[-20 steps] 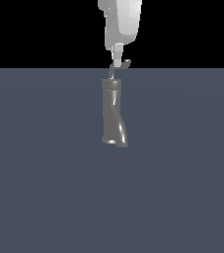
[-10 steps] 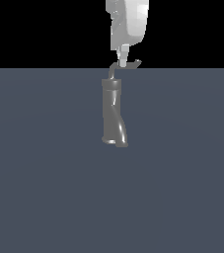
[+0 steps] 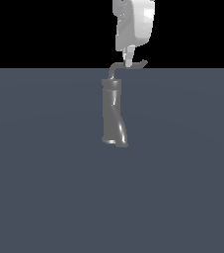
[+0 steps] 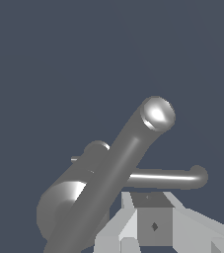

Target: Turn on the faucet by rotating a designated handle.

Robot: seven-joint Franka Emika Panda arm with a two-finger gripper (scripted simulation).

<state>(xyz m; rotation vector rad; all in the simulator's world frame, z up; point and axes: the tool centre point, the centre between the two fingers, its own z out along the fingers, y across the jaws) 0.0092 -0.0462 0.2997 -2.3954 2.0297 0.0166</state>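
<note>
The faucet [image 3: 113,112] stands up tall on the flat grey-blue worktop [image 3: 44,188], about in the middle of the exterior view. It is a thick grey tube with a small twist, wider at the foot, and it has a darker ring on top. The thin handle [image 3: 128,65] comes up out of the top and bends off toward the exterior view's right, ending in a small hook.

The white gripper [image 3: 129,62] hangs right over the handle, and its tip is at the rod. From here I cannot tell if the jaws are open or closed.

The wrist view looks down along the faucet [image 4: 111,170], so its round tip shines. The handle [image 4: 168,178] lies just beside the pale gripper block [image 4: 153,223].

Behind the worktop, all is black.
</note>
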